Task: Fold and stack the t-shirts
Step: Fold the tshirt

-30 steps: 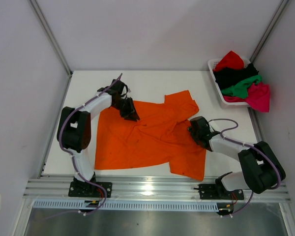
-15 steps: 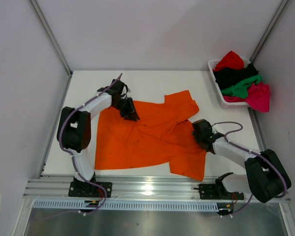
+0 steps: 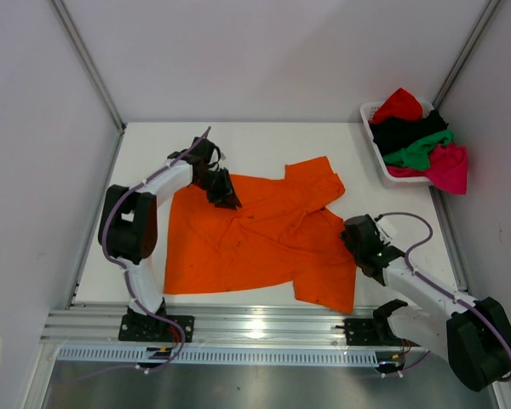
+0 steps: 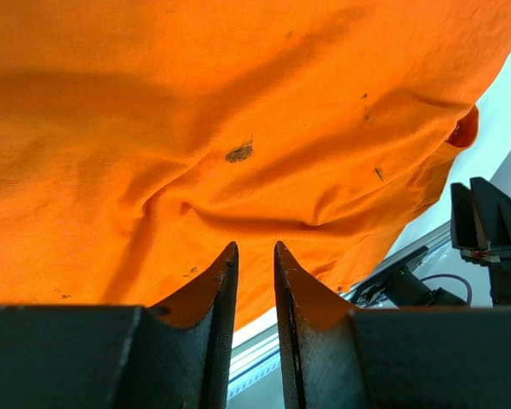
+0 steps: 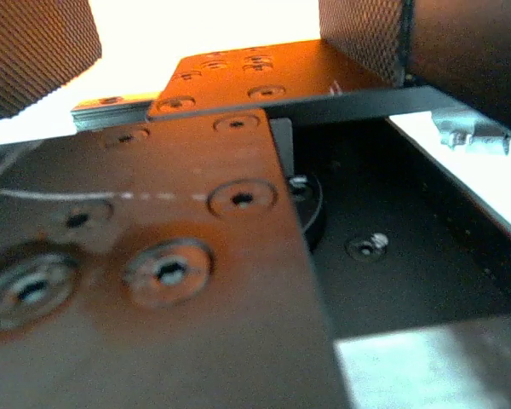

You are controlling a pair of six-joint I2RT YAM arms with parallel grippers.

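Ideally, the left jaws hovering over the orange shirt [image 3: 255, 243] hold still while the open right jaws take its rumpled right side.

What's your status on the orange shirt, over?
Left gripper empty, above orange t-shirt near far-left corner. Right gripper open, empty, at its right edge. Shirt spread out, unfolded. Nothing blocking; white basket far right.
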